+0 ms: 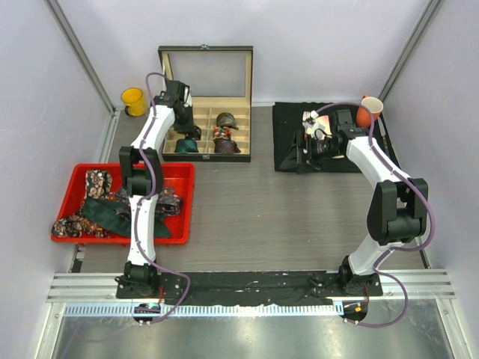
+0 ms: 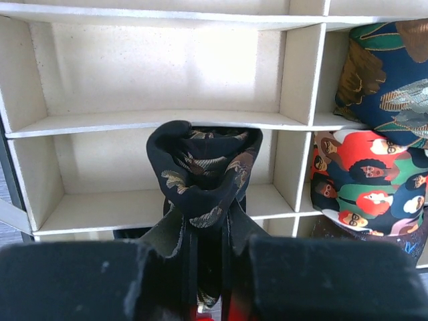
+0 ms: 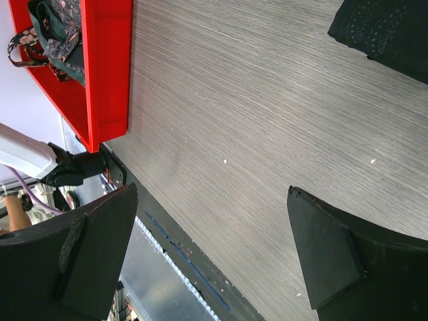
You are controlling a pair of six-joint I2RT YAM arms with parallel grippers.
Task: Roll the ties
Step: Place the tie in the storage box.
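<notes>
As our left pincer (image 2: 207, 271) clamps the base of a rolled dark fabric tie with a pale leaf print (image 2: 204, 167), we hold that coil upright at a cell of the beige compartmented box (image 2: 294, 73). We cannot tell whether it rests inside. Our right pincer (image 3: 210, 221) stands wide and empty over the grey wood-grain worktop (image 3: 234, 100). Loose floral and dark green ties (image 1: 97, 213) lie in the red plastic tray (image 1: 187, 194).
</notes>
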